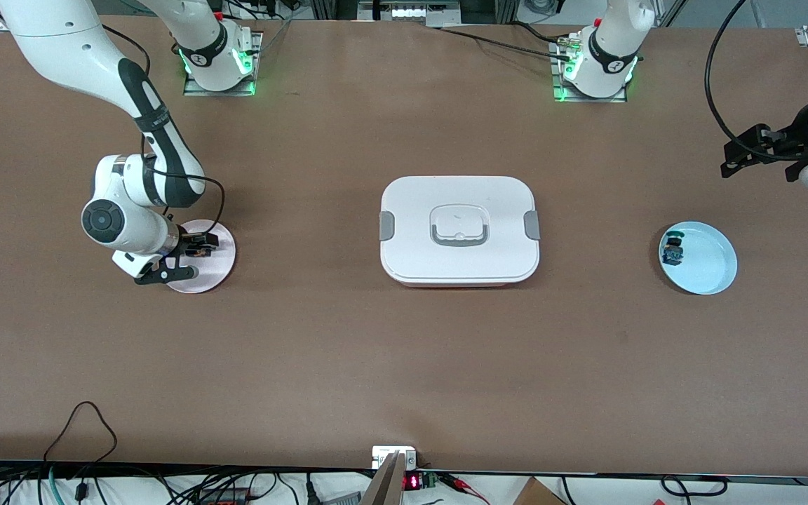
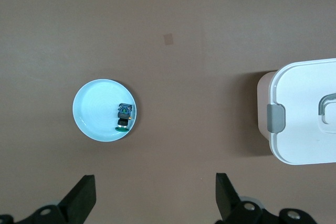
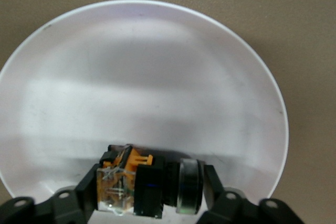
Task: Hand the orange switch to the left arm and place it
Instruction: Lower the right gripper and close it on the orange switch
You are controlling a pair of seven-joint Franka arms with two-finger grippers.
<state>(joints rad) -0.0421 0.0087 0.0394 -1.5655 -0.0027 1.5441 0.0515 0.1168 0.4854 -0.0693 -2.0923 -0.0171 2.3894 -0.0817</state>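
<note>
The orange switch (image 3: 128, 162) lies on its side on a pale pink plate (image 3: 157, 77), its clear-and-orange block at one end and its round cap at the other. My right gripper (image 3: 149, 186) is down on the plate (image 1: 220, 270) with one finger against the block and the other against the cap, closing on the switch. The white lidded box (image 1: 459, 230) stands mid-table between the two plates. My left gripper (image 1: 739, 153) hangs open and empty over the table at the left arm's end, with the box's edge (image 2: 304, 114) in its wrist view.
A light blue plate (image 1: 711, 272) near the left arm's end holds a small blue-and-teal switch (image 1: 672, 250), also visible in the left wrist view as plate (image 2: 89, 109) and switch (image 2: 124, 116). Cables and electronics line the table edge nearest the front camera.
</note>
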